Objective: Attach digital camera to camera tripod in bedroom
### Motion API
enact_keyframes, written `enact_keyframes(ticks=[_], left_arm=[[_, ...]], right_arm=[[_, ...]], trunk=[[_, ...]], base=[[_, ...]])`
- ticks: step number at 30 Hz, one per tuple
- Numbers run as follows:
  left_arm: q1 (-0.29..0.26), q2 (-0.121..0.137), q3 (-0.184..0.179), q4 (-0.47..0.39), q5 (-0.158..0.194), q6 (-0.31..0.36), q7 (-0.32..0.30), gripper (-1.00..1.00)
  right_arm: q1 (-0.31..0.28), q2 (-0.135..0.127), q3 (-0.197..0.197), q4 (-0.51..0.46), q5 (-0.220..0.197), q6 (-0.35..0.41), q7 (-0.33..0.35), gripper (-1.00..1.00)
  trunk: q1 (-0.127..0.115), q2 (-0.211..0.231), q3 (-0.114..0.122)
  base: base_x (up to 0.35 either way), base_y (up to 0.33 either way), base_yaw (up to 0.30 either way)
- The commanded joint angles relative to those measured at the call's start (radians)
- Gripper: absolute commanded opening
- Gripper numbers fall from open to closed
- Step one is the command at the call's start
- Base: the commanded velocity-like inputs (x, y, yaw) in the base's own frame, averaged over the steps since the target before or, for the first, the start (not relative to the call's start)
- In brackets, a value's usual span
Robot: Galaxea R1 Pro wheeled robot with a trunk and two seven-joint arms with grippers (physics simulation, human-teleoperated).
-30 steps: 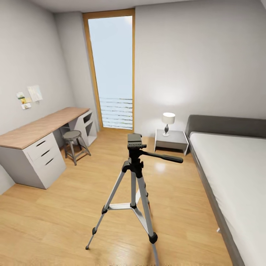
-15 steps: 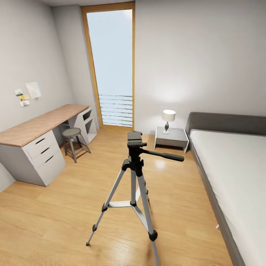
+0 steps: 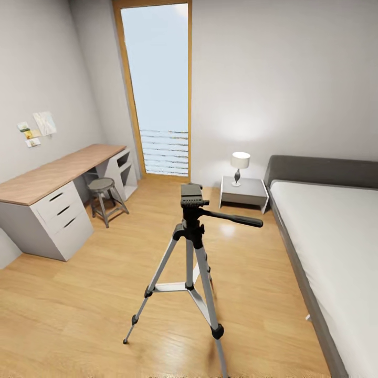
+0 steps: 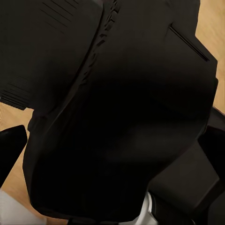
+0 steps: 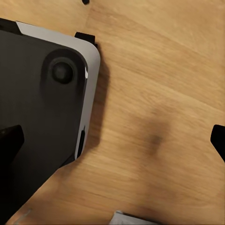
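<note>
The bedroom is seen from the head view: a light wood floor (image 3: 79, 294), white walls and a tall wood-framed window (image 3: 157, 89) at the far end. The grey bed (image 3: 336, 252) runs along the right side, its headboard against the far wall. A long wood-topped surface (image 3: 58, 170) w/ white drawers is set along the left wall, and a small grey round stool (image 3: 102, 186) stands just beside it. A grey nightstand (image 3: 244, 191) sits between the bed and the window, carrying a small white lamp (image 3: 240, 163). A few notes (image 3: 37, 128) are pinned on the left wall above the surface.

The camera tripod (image 3: 190, 262) stands upright on the floor at approx. the middle of the room, well apart from bed and surface. Its three silver legs are spread, its black head is bare on top, and the long pan handle points toward the bed side.

In the left wrist view a large black body (image 4: 117, 112) (too close and too dark to identify) is seen over the wood floor; the state of the left jaws cannot be told. In the right wrist view a black, silver-edged panel (image 5: 42, 117) lies next to bare floor, and dark fingertips (image 5: 218, 138) are seen at opposite edges, so the right jaws are spread w/ nothing between them.
</note>
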Motion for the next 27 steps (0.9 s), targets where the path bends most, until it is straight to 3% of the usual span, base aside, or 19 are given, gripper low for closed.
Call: enact_keyframes(ticks=[1,27], left_arm=[[-0.001,0.0,-0.005,0.0,0.008,-0.001,0.002,-1.0],[-0.001,0.005,-0.005,-0.006,0.009,0.0,-0.011,-1.0]], right_arm=[[-0.001,0.0,0.007,0.003,0.003,-0.006,0.001,1.0],[-0.001,-0.002,0.006,0.003,0.003,-0.006,0.001,1.0]], trunk=[[0.0,-0.002,-0.004],[0.0,-0.002,-0.046]], base=[[0.0,0.0,0.0],[0.0,0.0,0.0]])
